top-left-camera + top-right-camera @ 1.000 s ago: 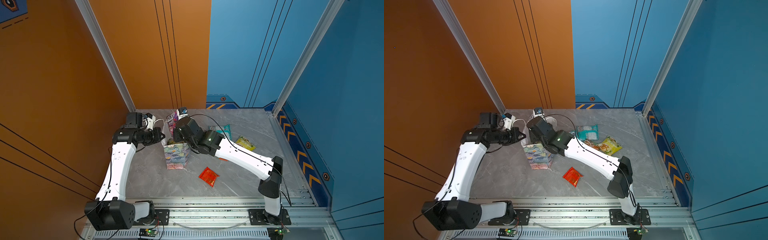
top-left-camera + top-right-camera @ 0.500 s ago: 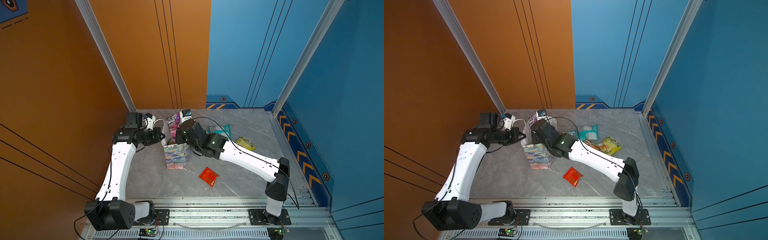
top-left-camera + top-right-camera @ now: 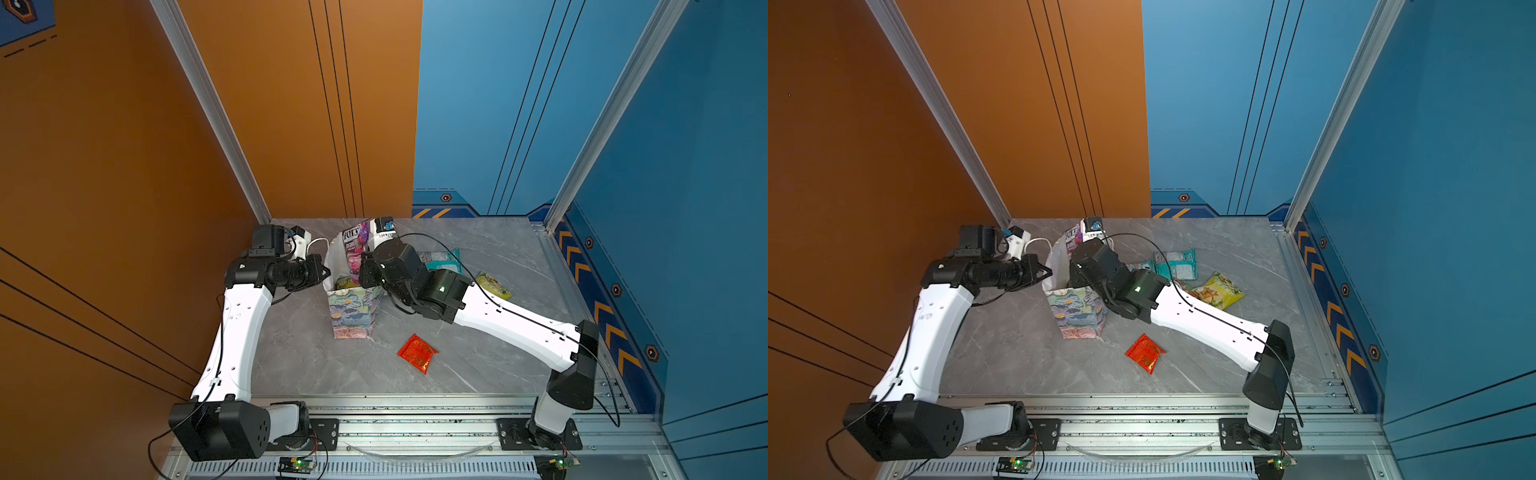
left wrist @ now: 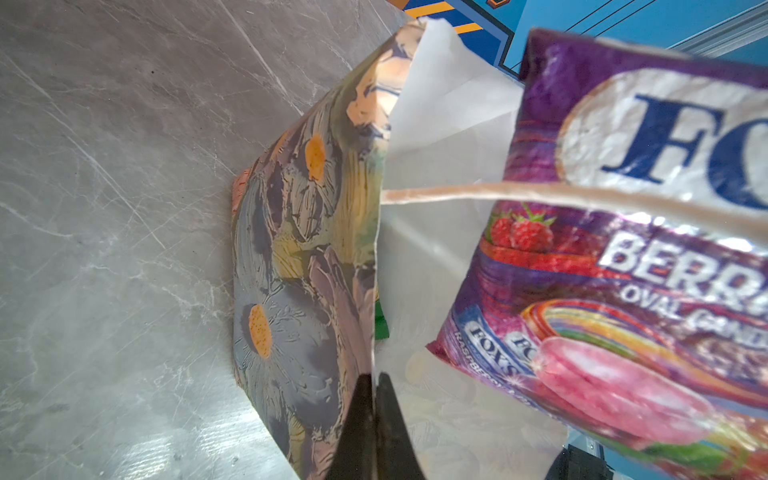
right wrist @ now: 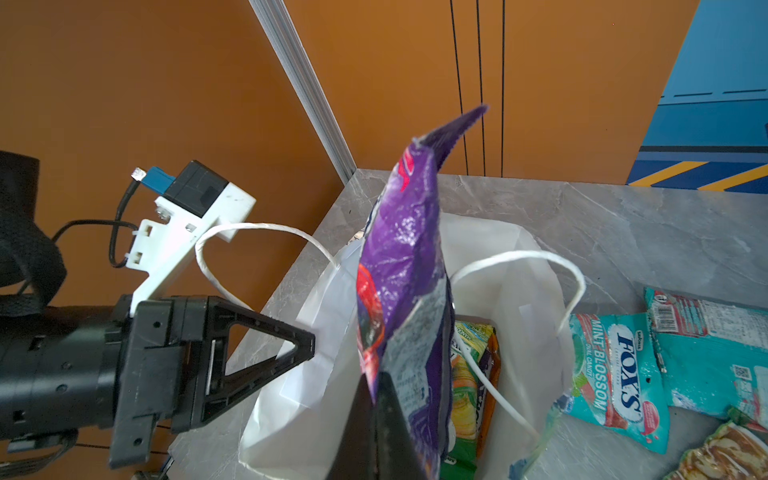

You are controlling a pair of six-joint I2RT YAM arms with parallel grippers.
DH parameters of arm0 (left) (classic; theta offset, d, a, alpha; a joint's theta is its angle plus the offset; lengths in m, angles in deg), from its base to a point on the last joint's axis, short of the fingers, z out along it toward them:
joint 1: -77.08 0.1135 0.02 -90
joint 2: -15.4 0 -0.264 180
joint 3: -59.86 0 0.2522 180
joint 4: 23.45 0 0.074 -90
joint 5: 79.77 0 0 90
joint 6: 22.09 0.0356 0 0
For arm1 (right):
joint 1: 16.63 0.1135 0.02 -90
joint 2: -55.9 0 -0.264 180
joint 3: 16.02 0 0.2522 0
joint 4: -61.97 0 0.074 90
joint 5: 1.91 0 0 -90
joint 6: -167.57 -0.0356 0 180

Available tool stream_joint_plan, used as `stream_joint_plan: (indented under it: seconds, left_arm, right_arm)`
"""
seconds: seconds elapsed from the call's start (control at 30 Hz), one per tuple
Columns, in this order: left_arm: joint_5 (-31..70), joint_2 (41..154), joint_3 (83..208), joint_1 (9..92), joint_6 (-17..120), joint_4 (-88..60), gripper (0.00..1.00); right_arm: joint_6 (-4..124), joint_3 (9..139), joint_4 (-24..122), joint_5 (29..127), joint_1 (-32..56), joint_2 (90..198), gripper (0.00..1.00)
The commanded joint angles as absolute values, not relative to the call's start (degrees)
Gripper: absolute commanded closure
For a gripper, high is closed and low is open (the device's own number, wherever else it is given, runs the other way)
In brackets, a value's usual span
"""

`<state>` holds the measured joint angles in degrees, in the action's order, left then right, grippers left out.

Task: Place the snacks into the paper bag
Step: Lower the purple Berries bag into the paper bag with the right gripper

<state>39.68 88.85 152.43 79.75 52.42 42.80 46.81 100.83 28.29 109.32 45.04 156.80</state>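
The floral paper bag (image 3: 353, 316) (image 3: 1077, 313) stands upright near the table's middle, mouth open. My left gripper (image 4: 374, 384) (image 3: 326, 272) is shut on the bag's rim (image 4: 376, 249) on its left side. My right gripper (image 5: 376, 384) is shut on a purple FOX'S packet (image 5: 403, 270) (image 3: 355, 249) (image 4: 623, 257). It holds the packet upright over the mouth, lower end between the white walls. A green-orange packet (image 5: 469, 374) lies inside. On the table lie teal packets (image 3: 440, 259) (image 5: 615, 374), a yellow chip bag (image 3: 492, 284) and a red packet (image 3: 417, 353).
The bag's white cord handles (image 5: 257, 232) loop up beside the packet; one crosses the left wrist view. Orange and blue walls close the table's back and sides. The aluminium rail (image 3: 415, 415) runs along the front edge.
The right arm has drawn back, shifting the purple packet slightly right over the bag's mouth. The left arm and bag have stayed still.
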Motion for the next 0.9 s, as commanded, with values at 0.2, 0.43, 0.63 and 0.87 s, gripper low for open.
stream_joint_plan:
  seconds: [0.2,0.43,0.63,0.87]
  left_arm:
    - [42.4,87.8,152.8,79.6,52.0,40.9,1.0]
    - [42.4,87.5,152.7,79.6,52.1,40.9,1.0]
    - [42.5,87.6,152.8,79.7,52.1,40.9,1.0]
    - [42.4,87.5,152.6,79.7,52.1,40.9,1.0]
  right_arm:
    - [43.9,99.5,31.4,107.9,45.0,156.5,1.0]
    - [42.2,100.3,32.2,105.2,43.9,158.4,1.0]
    - [40.5,100.2,33.9,103.3,42.5,159.1,1.0]
    - [38.7,100.3,36.2,100.1,40.4,160.2,1.0]
